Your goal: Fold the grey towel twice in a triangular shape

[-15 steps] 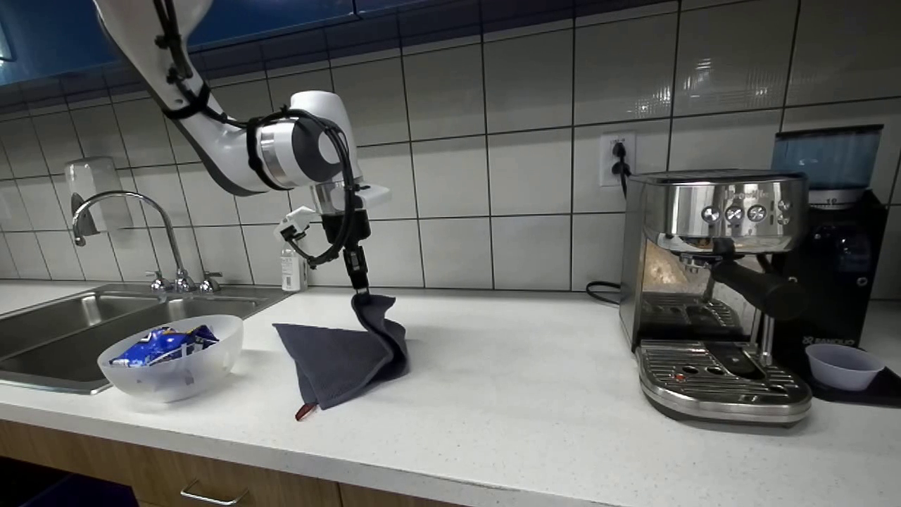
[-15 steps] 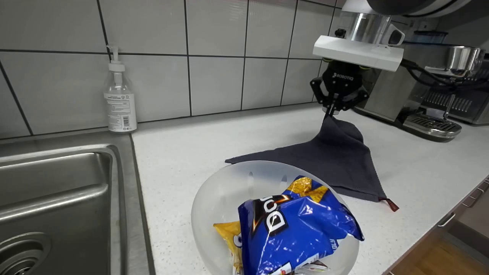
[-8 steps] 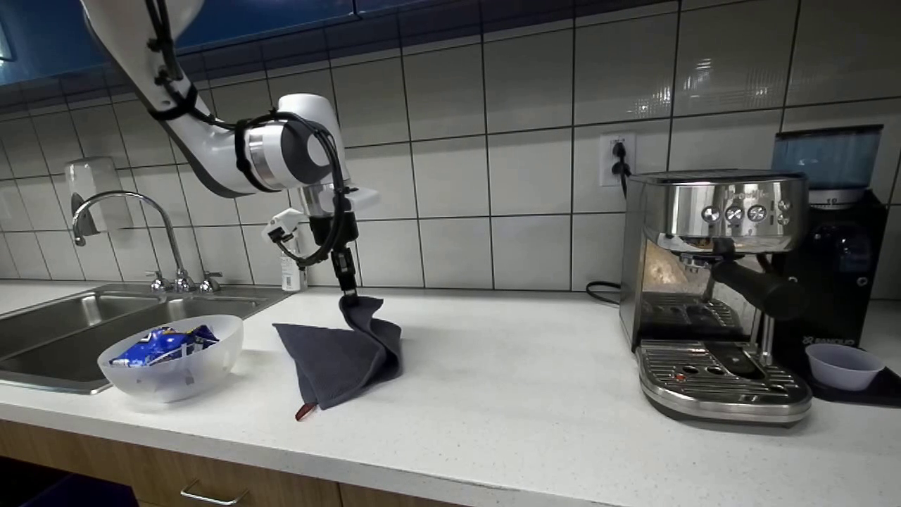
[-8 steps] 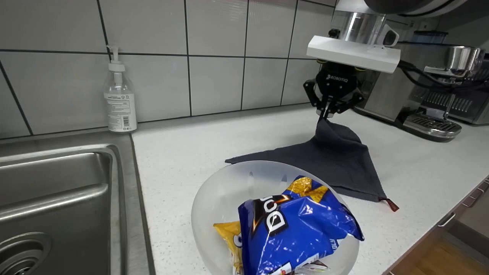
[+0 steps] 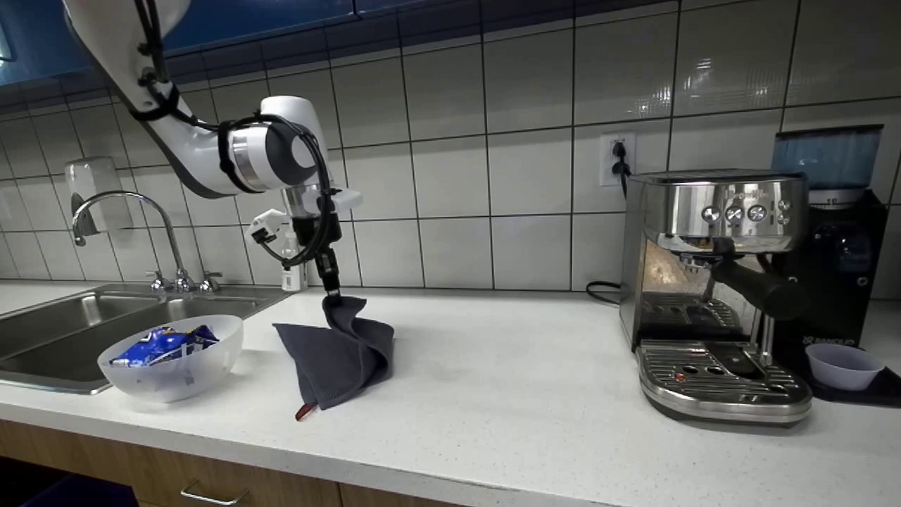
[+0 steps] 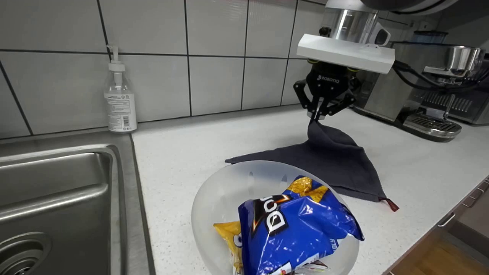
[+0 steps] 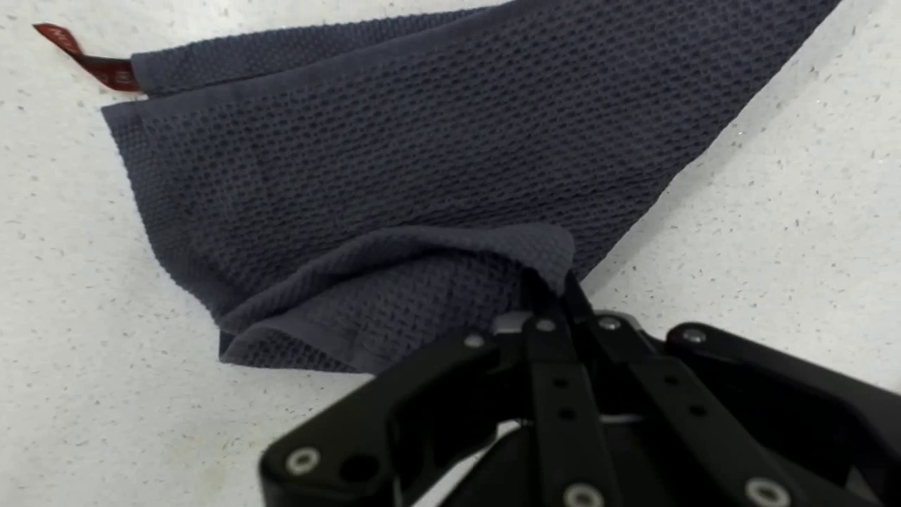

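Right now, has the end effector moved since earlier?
Yes: in an exterior view, the end effector moved toward the sink, away from the espresso machine.

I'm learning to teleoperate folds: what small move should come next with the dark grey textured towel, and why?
I'd likely carry the pinched part low across the dark grey textured towel toward its pointed corner. The black two-fingered gripper is shut on a raised part, the cloth bows up beneath it, and that corner lies flat, so the second fold seems unfinished.
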